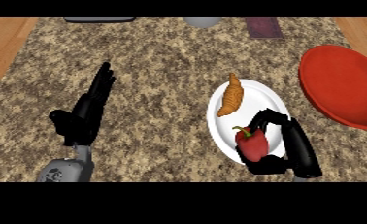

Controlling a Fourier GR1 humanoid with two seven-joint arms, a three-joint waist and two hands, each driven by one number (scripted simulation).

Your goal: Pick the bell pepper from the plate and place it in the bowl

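A red bell pepper [252, 143] with a green stem lies on the near part of a white plate [264, 98]. My right hand [294, 152] is curled round the pepper, thumb below it and fingers arching over its far side. An orange croissant [231, 95] lies on the plate's far left. The red bowl [337, 85] stands to the right of the plate, partly cut off by the view's edge. My left hand [86, 111] rests open at the left, fingers straight and pointing away.
Along the counter's far edge sit a dark flat object [99, 20], a grey round object [202, 22] and a dark red block [263, 27]. Wooden floor shows beyond the counter at both upper corners.
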